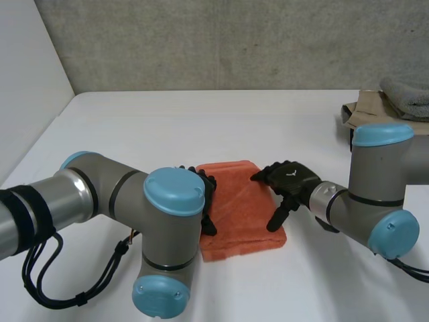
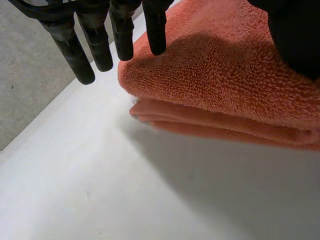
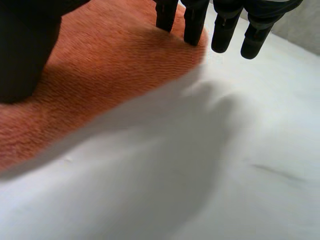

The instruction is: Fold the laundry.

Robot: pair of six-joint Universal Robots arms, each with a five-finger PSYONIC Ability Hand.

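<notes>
A folded orange towel (image 1: pixel 238 208) lies flat in the middle of the white table (image 1: pixel 201 127). My left hand (image 1: pixel 208 198) rests at the towel's left edge, open. In the left wrist view its straight fingers (image 2: pixel 122 35) reach over the folded corner of the towel (image 2: pixel 225 85), some past it above the table. My right hand (image 1: pixel 291 180) is at the towel's right edge, also open, its fingers spread. In the right wrist view two straight fingers (image 3: pixel 192 22) touch the towel (image 3: pixel 110 65) and the others hang past its edge; the thumb lies on the cloth.
A brown cardboard box (image 1: pixel 365 107) with a grey cloth (image 1: pixel 409 97) on it stands at the table's back right. A grey wall runs behind the table.
</notes>
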